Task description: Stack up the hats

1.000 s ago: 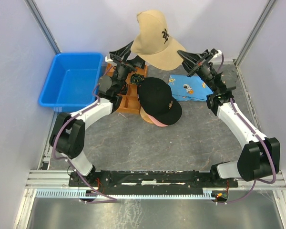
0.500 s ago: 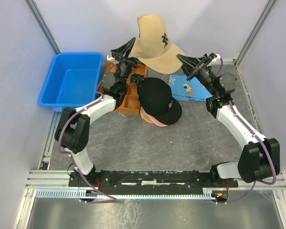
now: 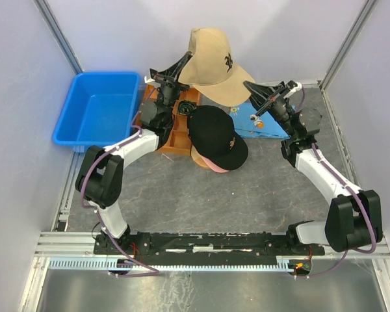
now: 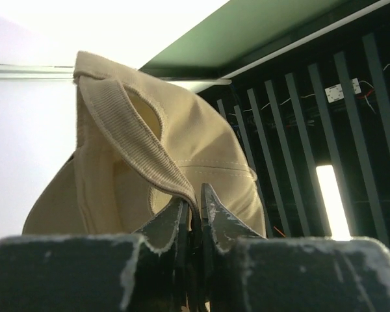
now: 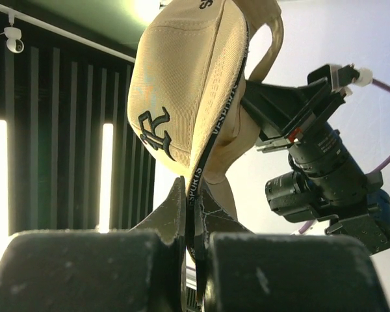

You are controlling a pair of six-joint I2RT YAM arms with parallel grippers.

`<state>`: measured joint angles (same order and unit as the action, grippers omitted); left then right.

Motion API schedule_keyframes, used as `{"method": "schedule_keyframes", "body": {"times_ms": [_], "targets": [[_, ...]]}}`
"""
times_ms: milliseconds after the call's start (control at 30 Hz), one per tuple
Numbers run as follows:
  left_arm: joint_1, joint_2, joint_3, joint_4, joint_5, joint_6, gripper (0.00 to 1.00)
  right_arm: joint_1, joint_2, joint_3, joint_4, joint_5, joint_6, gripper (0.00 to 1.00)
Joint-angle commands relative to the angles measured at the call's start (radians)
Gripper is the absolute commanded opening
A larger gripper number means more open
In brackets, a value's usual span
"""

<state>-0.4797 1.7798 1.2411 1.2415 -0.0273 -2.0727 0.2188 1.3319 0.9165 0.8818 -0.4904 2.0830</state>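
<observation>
the left gripper (image 4: 195, 195) is seen with its fingers pinched shut on the rear edge of the tan hat (image 4: 182, 143), just below the ribbed back strap. the right gripper (image 5: 192, 194) is likewise clamped on the same hat, at its lower edge, where a dark lettered band runs down between the fingers.

between the two grips the tan hat is held aloft and spread, crown uppermost and dark emblem showing. it is carried over the far part of the table, above the wooden tray (image 3: 175, 138) and the blue cartoon-print cloth (image 3: 268, 121). nothing beneath it is touched.

nearer the middle of the table a black hat (image 3: 214, 132) is set on top of a pink hat (image 3: 216, 166), of which only the brim is shown. whether another hat lies under these cannot be told. a blue bin (image 3: 97, 107) stands well apart at the left.

the step in hand is judged to be the carrying of the tan hat to the pile, with the placing not yet done. for the next move both arms would need to be drawn toward the near side together, so that the fabric is neither stretched nor let sag. the open underside would have to be centred over the black crown and the brims lined up before it is lowered. only then should both grips be let go, since a one-sided release would probably let the limp cap swing off the pile.
</observation>
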Motion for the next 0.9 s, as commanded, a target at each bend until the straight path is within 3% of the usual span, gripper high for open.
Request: {"method": "schedule_keyframes", "body": {"times_ms": [0,267,567,867], "targets": [[0.012,-0.029,-0.069,0.134,-0.033,-0.214,0.08,-0.051,-0.05,-0.053,0.122,-0.002,0.361,0.0],[0.111,-0.078,-0.207,0.217,0.045,-0.246,0.06,-0.133,-0.111,-0.168,0.051,-0.13,0.269,0.0],[0.147,0.076,-0.045,0.33,0.206,-0.323,0.05,-0.142,-0.167,-0.237,-0.093,-0.265,0.119,0.0],[0.15,0.163,-0.057,0.439,0.299,-0.378,0.04,-0.148,-0.298,-0.385,-0.261,-0.276,-0.029,0.0]]}}
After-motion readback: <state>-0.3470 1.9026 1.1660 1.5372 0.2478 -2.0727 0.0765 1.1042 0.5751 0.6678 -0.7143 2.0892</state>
